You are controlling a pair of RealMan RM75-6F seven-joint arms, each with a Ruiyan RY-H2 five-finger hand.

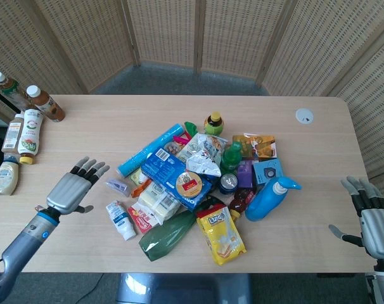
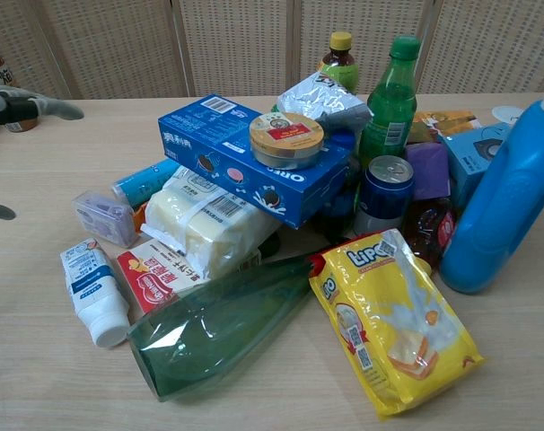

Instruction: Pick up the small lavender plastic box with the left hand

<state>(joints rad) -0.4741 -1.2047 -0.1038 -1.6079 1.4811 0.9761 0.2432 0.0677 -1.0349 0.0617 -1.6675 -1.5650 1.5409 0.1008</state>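
Observation:
The small lavender plastic box [image 1: 118,186] lies on the table at the left edge of the pile, seen closer in the chest view [image 2: 105,216]. My left hand [image 1: 75,188] hovers open just to the left of it, fingers spread and pointing toward the pile, with a small gap between them and the box. Only its fingertips [image 2: 21,106] show at the left edge of the chest view. My right hand [image 1: 371,221] stays open at the table's right edge, far from the pile.
Around the box lie a blue tube [image 1: 151,150], a white tube [image 1: 120,219], a red packet [image 1: 142,218], a blue Oreo box [image 1: 173,172] and a green bottle [image 1: 170,235]. Several bottles [image 1: 22,130] stand at the far left edge.

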